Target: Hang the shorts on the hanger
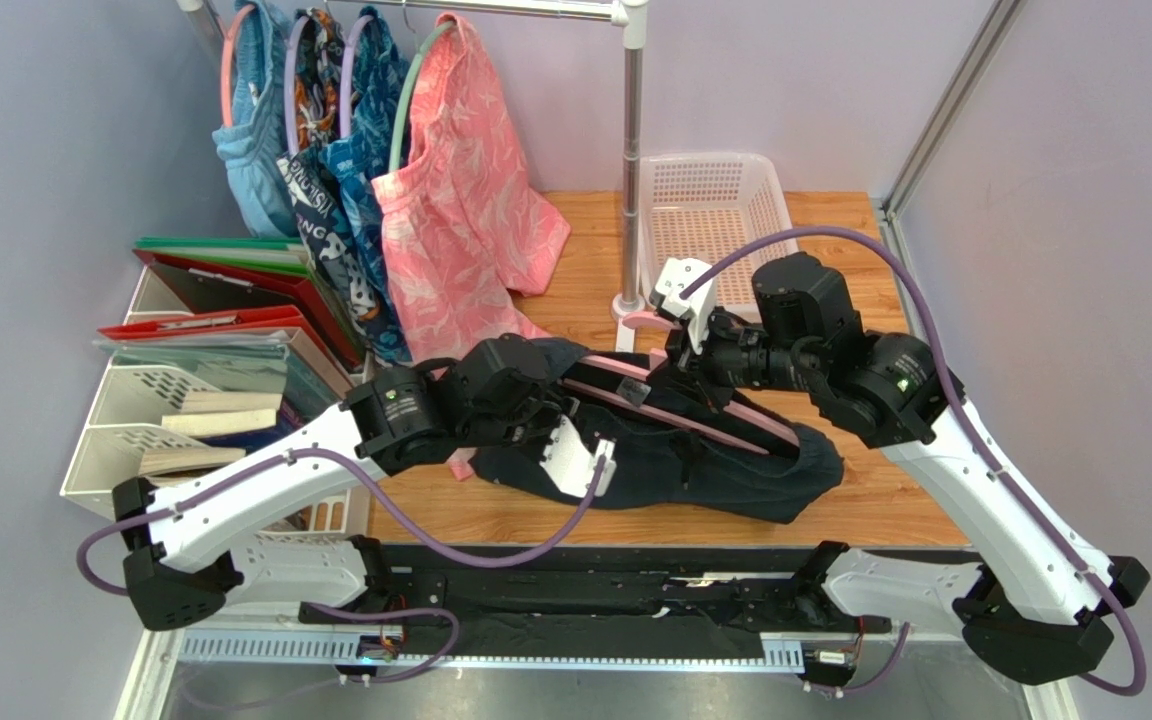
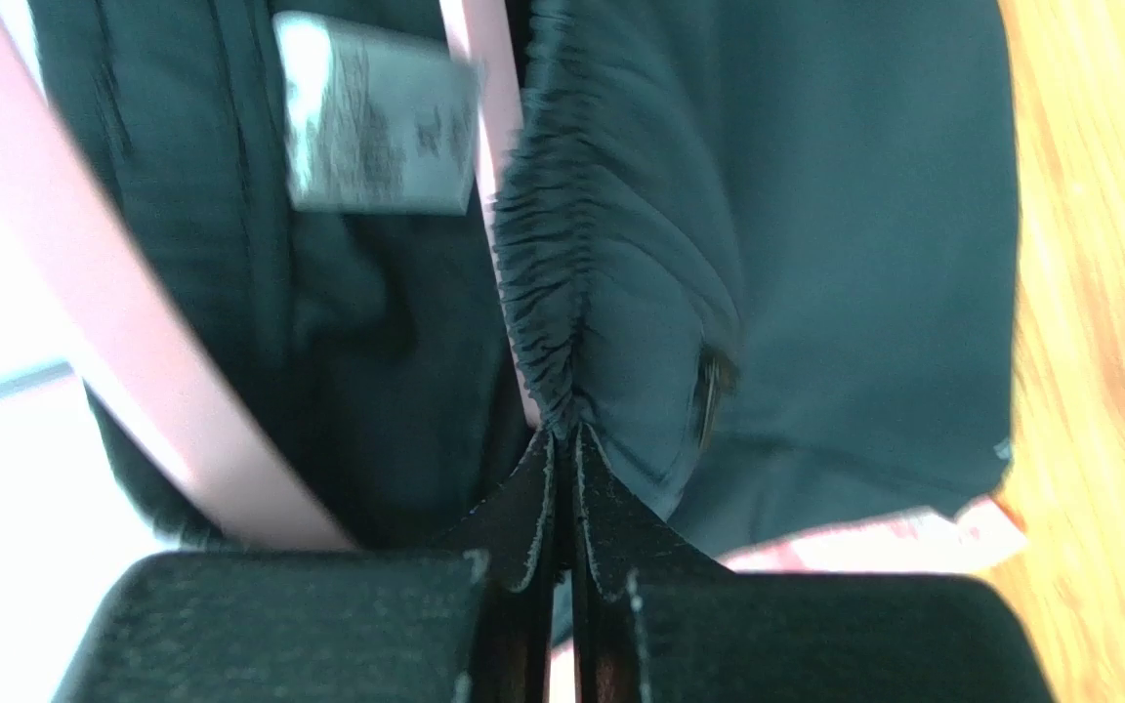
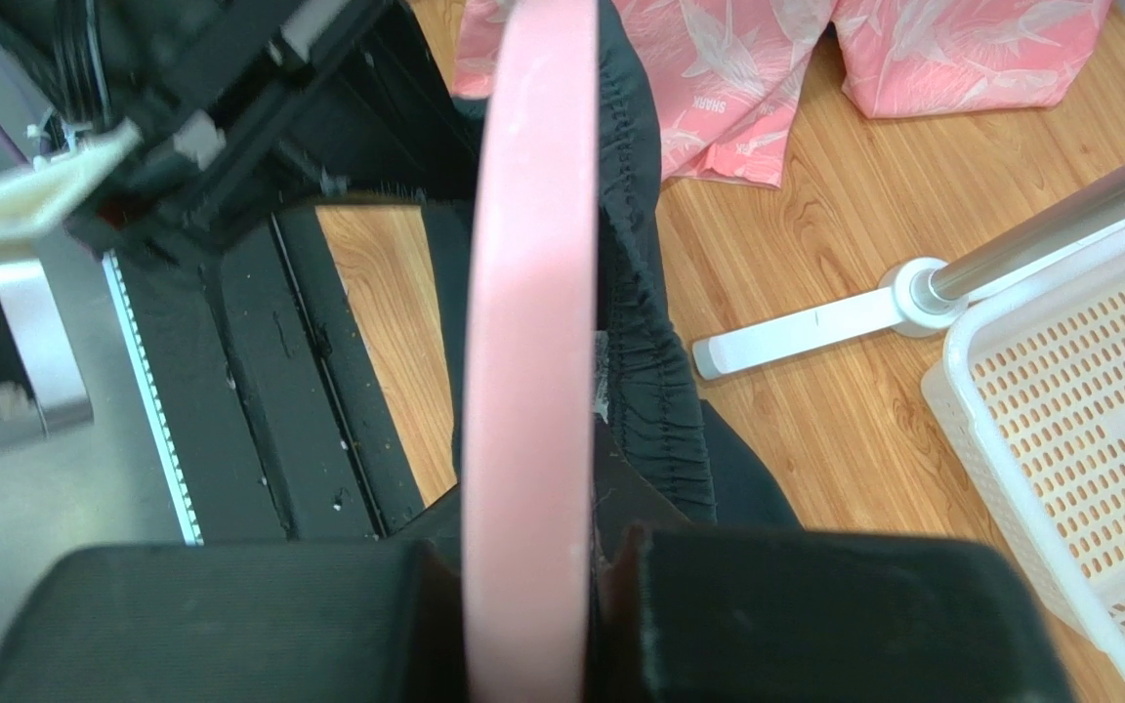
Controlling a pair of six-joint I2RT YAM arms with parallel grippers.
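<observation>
Bench [image 1: 875, 510] carries the shorts [image 1: 687, 465] at its middle. They are black, limp and light, so I expect them to sag and slip on smooth plastic, and the gathered elastic waistband looks the firmest hold. The hanger [image 3: 525, 366] is thin, stiff and slick, touching the waistband. The right fingers [image 3: 525, 571] are clamped on its bar, and the left fingers [image 2: 572, 454] are pinched shut on the waistband edge.
</observation>
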